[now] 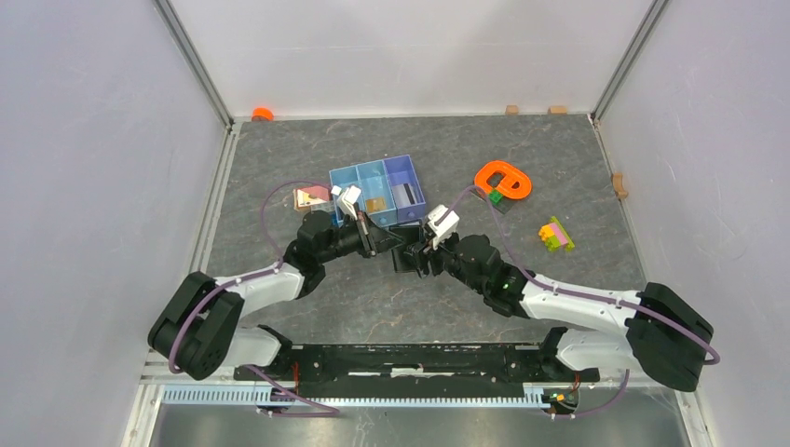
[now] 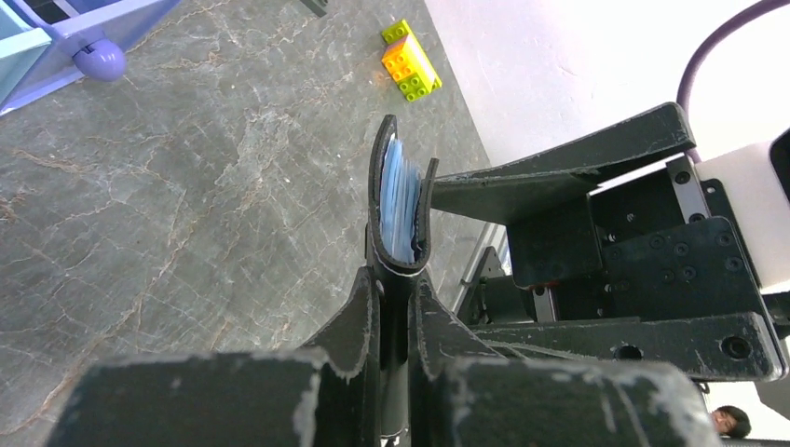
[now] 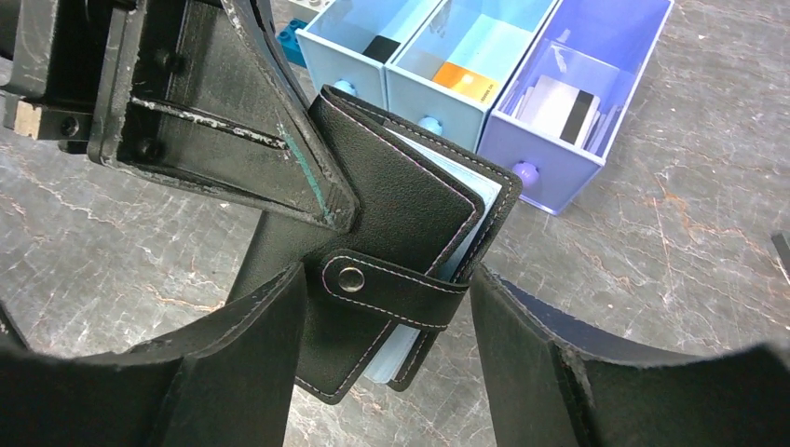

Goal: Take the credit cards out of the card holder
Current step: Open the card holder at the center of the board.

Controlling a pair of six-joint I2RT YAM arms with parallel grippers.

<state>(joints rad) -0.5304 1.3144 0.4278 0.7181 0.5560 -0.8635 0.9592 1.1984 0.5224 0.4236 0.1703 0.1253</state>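
The left gripper (image 2: 396, 279) was clamped on the folded spine of the black card holder (image 3: 401, 223), holding it just in front of the blue 3-compartment tray (image 3: 564, 182), while the right gripper (image 3: 384, 298), fingers apart, flanked its snapped closing tab (image 3: 401, 296). The holder looked light, its covers soft and its plastic sleeves (image 2: 399, 200) slick, so the tab's free end seemed the place to pinch.

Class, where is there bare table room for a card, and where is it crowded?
Crowded: before the blue tray, where left pincer and right pincer meet at the card holder. Bare: the strip behind the tray, and the patch between pincers and base rail.
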